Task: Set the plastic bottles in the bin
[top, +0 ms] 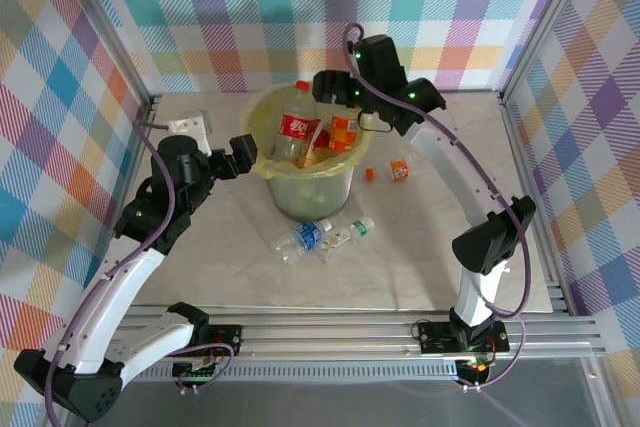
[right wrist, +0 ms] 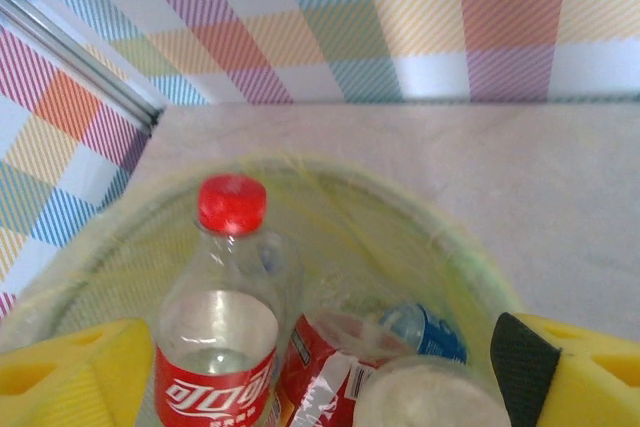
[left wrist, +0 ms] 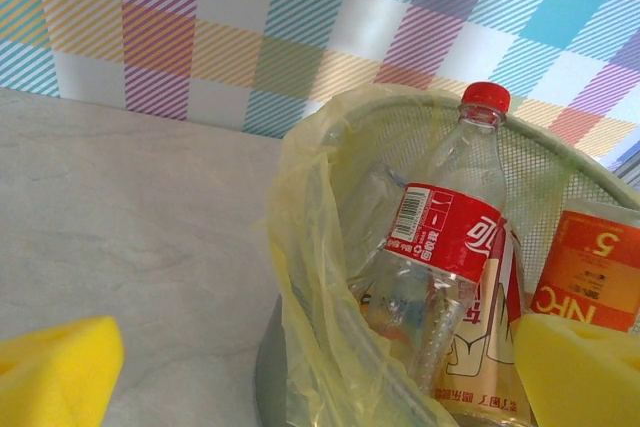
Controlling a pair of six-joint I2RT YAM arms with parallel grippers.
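- The table (top: 440, 247), pale and marbled, fills the middle of the top view, with checked walls around it
- The bin (top: 310, 197), a round pale green bucket lined with a yellow-green bag (left wrist: 310, 277), stands at centre frame, slightly above the middle, and is far larger than any bottle
- The right gripper (top: 333, 89) hangs over the bin's upper rim; in its wrist view the yellow pads (right wrist: 70, 377) sit at the two lower corners, spread wide and pinching nothing
- The left gripper (top: 244, 154) is just beside the bin's left rim, its pads (left wrist: 55, 367) likewise spread wide apart and empty
- A red-capped bottle (top: 297, 122) with a red label stands nearly upright inside the bin, leaning toward the upper left of its rim
- An orange-labelled bottle (top: 342, 132) lies in the bin to its right, with more bottles packed beneath
- Two bottles lie on the table just below the bin: a blue-labelled bottle (top: 300, 239) and a green-capped clear bottle (top: 345, 235), side by side
- A small orange bottle (top: 400, 169) lies right of the bin, beside an even smaller orange piece (top: 370, 173)
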